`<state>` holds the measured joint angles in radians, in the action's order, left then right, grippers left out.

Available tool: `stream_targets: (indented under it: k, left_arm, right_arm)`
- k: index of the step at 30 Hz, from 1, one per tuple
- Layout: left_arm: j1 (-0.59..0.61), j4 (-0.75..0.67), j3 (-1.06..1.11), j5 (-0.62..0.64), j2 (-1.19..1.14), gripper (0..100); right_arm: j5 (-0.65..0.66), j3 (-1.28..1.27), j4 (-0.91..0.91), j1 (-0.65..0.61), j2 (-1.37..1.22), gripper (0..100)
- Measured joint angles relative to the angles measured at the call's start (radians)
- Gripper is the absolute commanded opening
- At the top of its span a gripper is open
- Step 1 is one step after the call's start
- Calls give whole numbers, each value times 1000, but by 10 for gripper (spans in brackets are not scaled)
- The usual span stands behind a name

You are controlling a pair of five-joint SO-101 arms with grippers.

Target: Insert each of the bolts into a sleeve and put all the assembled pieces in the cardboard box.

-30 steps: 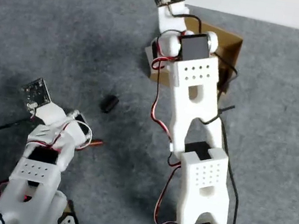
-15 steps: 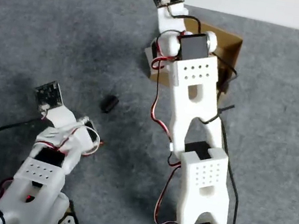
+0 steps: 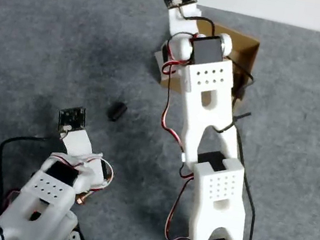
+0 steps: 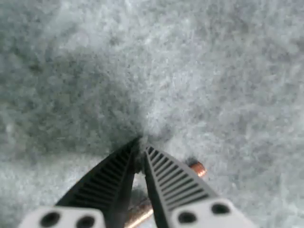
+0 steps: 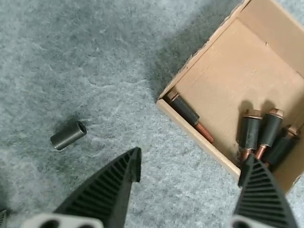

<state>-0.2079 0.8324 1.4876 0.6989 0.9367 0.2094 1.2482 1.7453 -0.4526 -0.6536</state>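
My left gripper [image 4: 141, 145] is shut on a copper bolt [image 4: 197, 168] that lies crosswise between its fingers, just over the grey carpet. In the high view this arm [image 3: 55, 184] is at the near left, and the bolt's end [image 3: 80, 199] pokes out beside it. A black sleeve [image 3: 117, 111] lies on its side on the carpet; it also appears in the right wrist view [image 5: 69, 135]. My right gripper [image 5: 192, 159] hangs open and holds nothing, over the near edge of the cardboard box [image 5: 209, 145]. Several assembled bolt-and-sleeve pieces [image 5: 261, 133] lie in the box.
The cardboard box [image 3: 248, 49] sits at the far middle, partly hidden by the stretched-out right arm [image 3: 208, 103]. Grey carpet covers the table. Open carpet lies left of the sleeve and far right.
The left arm has drawn back toward the near edge and swung right, taking the copper bolt with it. The right arm and the sleeve have not moved.
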Motion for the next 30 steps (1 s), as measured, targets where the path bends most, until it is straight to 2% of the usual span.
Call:
stream_targets:
  k: [5, 10, 14, 23, 27, 30]
  left_arm:
    - [0, 6, -20, -5, -8, 28]
    - [35, 35, -120, -86, -15, 28]
    - [12, 91, -83, -81, -15, 28]
    - [-29, 97, -51, -87, -11, 28]
    - [-31, 127, -184, -86, -9, 28]
    - [-61, 259, -315, -137, -9, 28]
  right_arm:
    - [0, 0, 0, 0, 0, 300]
    - [0, 0, 0, 0, 0, 300]
    - [0, 0, 0, 0, 0, 300]
    - [0, 0, 0, 0, 0, 300]
    - [0, 0, 0, 0, 0, 300]
    - [0, 0, 0, 0, 0, 300]
